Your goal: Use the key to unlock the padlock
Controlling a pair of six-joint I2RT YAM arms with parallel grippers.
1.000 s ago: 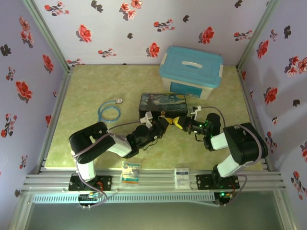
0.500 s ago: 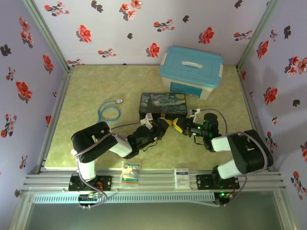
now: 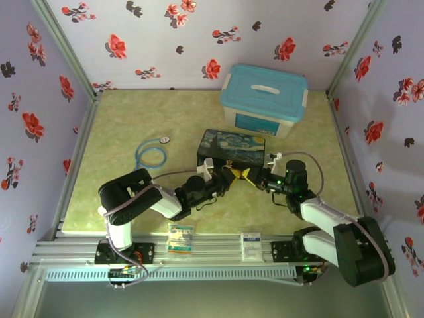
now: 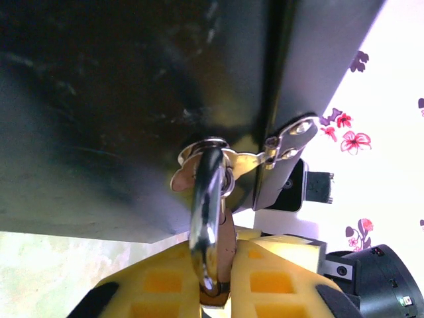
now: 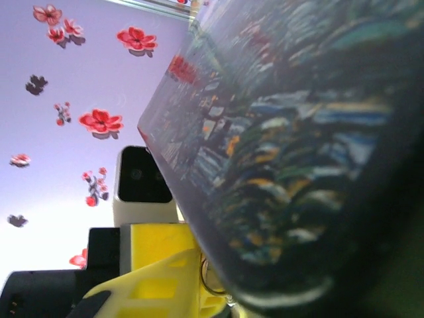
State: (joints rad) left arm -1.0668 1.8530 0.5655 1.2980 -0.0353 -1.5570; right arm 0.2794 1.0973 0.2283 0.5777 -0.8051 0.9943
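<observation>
Padlock (image 4: 206, 199) hangs at box (image 4: 119, 99) edge, clamped in left pincer (image 4: 218, 265).

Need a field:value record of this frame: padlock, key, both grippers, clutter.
padlock: shackle threaded through the hasp of the starry-print box
left gripper: shut on the padlock
right gripper: at the box's front, nose to nose with the left gripper; open or shut unclear
key: too small to tell
clutter: blue-lidded bin, stethoscope

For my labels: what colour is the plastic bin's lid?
The lid is light blue, best seen in the top external view.
</observation>
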